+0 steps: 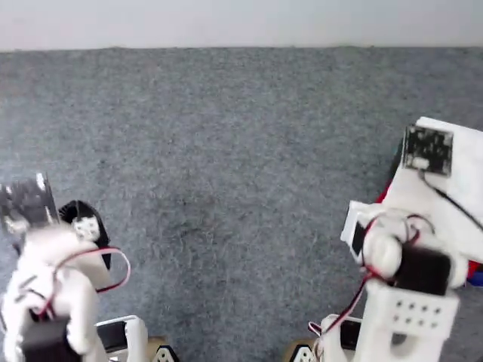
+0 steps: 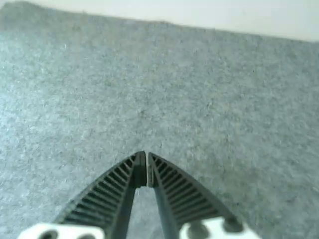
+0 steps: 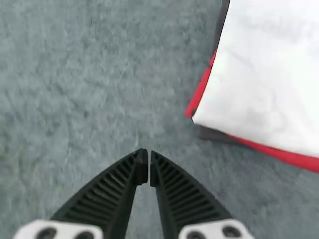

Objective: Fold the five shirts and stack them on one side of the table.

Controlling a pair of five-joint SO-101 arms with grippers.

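Observation:
A stack of folded shirts (image 1: 464,177) lies at the right edge of the table, a white shirt (image 3: 269,74) on top with a red one (image 3: 202,92) and a dark one showing beneath it. My right gripper (image 3: 148,167) is shut on nothing, hovering over bare grey felt just beside the stack's corner. My left gripper (image 2: 146,169) is shut too, empty, above the felt on the left side of the table. In the high view the left arm (image 1: 53,271) sits at the lower left and the right arm (image 1: 404,264) at the lower right.
Grey felt (image 1: 226,151) covers the whole table up to the pale wall (image 1: 241,23) at the back. A small circuit board (image 1: 428,148) on the right arm sits over the stack in the high view. A blue scrap (image 1: 475,275) shows at the right edge.

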